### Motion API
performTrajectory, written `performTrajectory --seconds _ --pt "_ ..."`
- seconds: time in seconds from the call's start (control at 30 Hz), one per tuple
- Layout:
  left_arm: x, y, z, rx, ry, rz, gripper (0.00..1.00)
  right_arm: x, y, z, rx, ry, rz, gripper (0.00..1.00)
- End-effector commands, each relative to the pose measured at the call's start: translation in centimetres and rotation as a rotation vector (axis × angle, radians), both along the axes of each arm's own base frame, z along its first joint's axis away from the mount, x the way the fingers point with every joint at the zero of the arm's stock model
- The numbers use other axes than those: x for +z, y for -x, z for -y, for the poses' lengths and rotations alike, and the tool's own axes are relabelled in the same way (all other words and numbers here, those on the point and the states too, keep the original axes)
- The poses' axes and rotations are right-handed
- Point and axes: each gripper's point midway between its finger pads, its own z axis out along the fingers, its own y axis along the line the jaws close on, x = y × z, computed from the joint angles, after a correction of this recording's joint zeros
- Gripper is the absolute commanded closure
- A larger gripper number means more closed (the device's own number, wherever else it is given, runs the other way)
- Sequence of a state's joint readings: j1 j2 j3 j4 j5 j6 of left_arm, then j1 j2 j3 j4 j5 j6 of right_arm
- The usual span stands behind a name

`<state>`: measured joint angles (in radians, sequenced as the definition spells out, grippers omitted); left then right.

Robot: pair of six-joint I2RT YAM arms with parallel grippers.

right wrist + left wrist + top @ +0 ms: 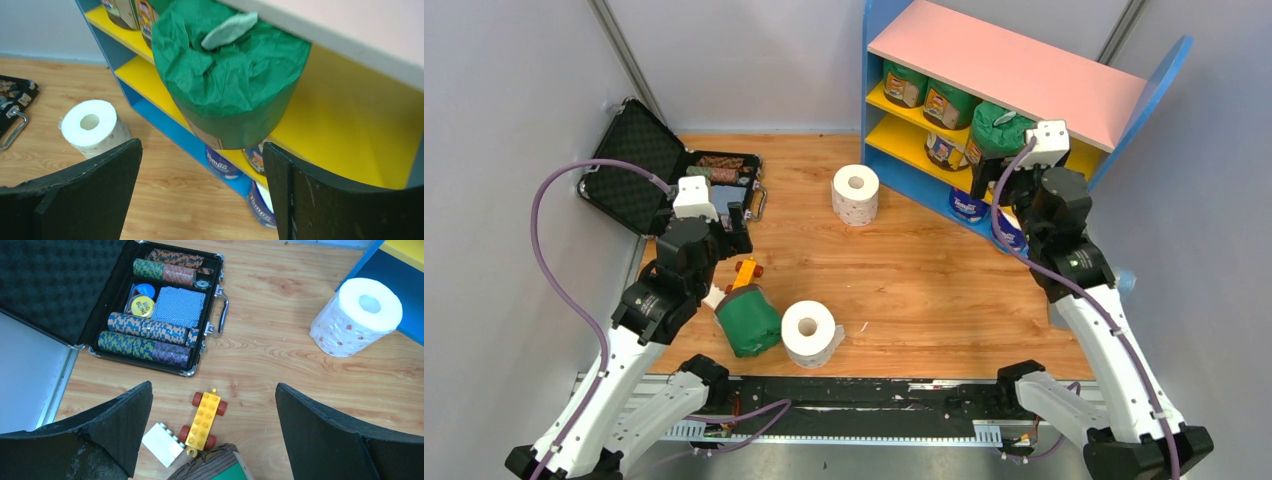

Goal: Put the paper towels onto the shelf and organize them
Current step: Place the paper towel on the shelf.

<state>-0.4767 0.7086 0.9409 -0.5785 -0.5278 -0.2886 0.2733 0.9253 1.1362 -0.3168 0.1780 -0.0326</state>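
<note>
Shelf (1024, 70), rear R: green-wrapped roll (230, 75) on yellow board's front lip, under pink top. R gripper (201, 147) jaws wide, clear of it. Floor (924, 270): far white roll (855, 194); near white roll (809, 332) beside green roll (749, 322). L gripper (214, 386) jaws wide, empty.

Left arm (619, 365) at seven o'clock and right arm (1114, 350) at five: white shells, black joints, a purple cable (542, 230) looping along each. Left tool (212, 386) and right tool (200, 142) carry black, curved, rough-faced fingers (120, 420).

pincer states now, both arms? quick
Left pincer: open, holding nothing.
Right pincer: open, gripping nothing; green-wrapped roll sits just ahead, at the edge of the shelf.
</note>
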Motion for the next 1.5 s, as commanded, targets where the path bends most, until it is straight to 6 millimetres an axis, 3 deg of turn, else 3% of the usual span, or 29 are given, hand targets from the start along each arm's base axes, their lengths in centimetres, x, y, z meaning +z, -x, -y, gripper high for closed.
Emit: performTrajectory --seconds 0.0,0.23,0.53,0.7,1.0,1.23,1.47 --pt "1.0 -0.2 -0.5 0.022 0.005 0.043 0.00 1.1 -1.3 0.2 -0.051 -0.113 0.087 0.08" --pt "1.0 -0.1 -0.3 0.012 0.011 0.043 0.00 -0.5 -4.2 1.5 -0.137 -0.078 0.106 0.11" --pt "1.0 -0.1 -0.3 0.012 0.012 0.044 0.00 0.4 -7.2 3.9 -0.161 -0.131 0.153 0.23" --pt "0.9 -0.2 -0.3 0.011 0.010 0.039 0.00 0.8 -8.1 3.4 -0.112 -0.128 0.161 0.26" --pt "0.9 -0.2 -0.2 0.010 0.011 0.038 0.00 -1.4 -9.7 2.9 -0.088 -0.120 0.167 0.26" --pt "0.8 -0.2 -0.3 0.013 0.010 0.038 0.00 -2.1 -10.9 3.9 -0.137 -0.122 0.230 0.28" --pt "0.8 -0.2 -0.3 0.014 0.012 0.039 0.00 -3.0 -12.1 3.2 -0.106 -0.126 0.237 0.28"
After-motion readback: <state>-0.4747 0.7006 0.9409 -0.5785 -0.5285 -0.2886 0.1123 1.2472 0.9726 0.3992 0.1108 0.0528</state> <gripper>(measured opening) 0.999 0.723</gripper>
